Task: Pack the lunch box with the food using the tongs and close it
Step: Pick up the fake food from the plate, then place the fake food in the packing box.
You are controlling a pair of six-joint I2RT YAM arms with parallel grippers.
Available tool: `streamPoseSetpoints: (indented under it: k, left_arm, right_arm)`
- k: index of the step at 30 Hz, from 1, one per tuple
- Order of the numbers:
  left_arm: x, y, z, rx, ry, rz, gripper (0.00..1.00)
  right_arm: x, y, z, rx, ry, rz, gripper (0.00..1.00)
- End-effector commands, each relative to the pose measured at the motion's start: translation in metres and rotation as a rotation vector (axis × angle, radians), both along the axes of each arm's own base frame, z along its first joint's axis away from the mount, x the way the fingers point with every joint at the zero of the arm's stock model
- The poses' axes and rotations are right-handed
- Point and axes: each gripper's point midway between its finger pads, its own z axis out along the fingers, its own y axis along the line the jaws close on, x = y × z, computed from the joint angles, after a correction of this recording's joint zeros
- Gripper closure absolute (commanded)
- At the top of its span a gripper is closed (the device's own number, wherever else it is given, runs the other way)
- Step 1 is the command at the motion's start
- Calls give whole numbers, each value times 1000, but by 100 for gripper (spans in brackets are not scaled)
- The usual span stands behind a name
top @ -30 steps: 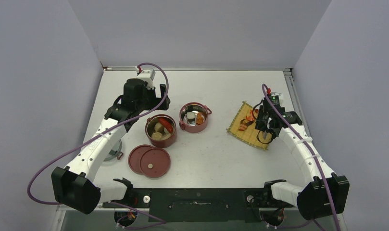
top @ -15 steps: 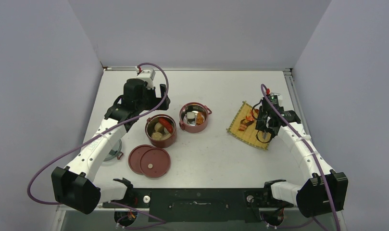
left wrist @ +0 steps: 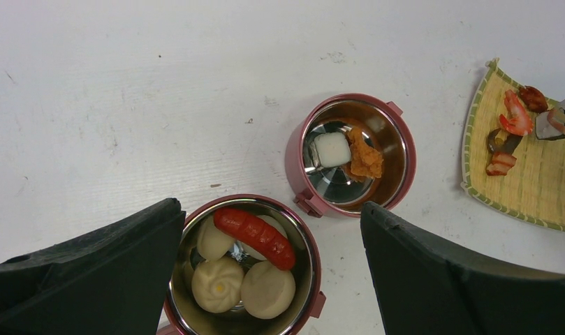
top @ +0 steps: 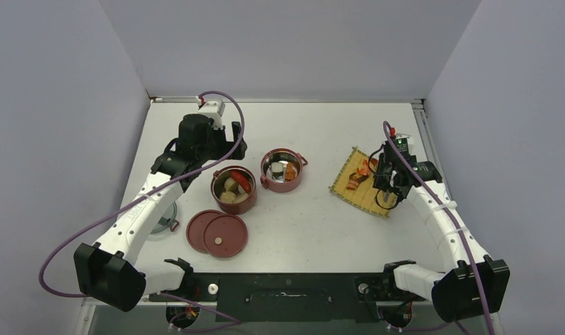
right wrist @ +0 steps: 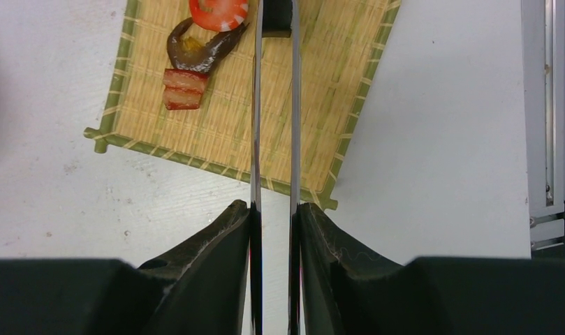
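Tongs (right wrist: 255,139) are squeezed nearly shut, with only a thin gap between the two arms. The right gripper (right wrist: 274,223) pinches them from both sides. A dark bit of food (right wrist: 277,15) sits between the arms, over the yellow mat (right wrist: 328,84). The lunch box bowls (top: 283,187) stand open, well apart to the left.

Counter (top: 300,223): white, faintly scuffed.
Middle: two dark-red bowls (top: 234,208) are set just apart.
Near edge: two flat lids (top: 227,237) are laid overlapping.
Right: a woven mat (right wrist: 216,132) is laid askew.
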Motion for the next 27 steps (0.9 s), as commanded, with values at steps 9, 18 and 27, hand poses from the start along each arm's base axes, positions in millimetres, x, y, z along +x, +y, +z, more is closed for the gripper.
streamPoseSetpoints:
  k: [9, 18, 27]
  left_arm:
    - [-12, 3, 41, -69, -132, -9, 3]
    - [-11, 10, 44, -48, -148, 20, 3]
    - [-12, 13, 47, -42, -160, 26, 3]
  right_arm:
    - [9, 68, 98, 194, -295, 181, 80]
    - [-1, 173, 134, 291, -400, 433, 80]
    - [-4, 234, 112, -98, -386, 545, 81]
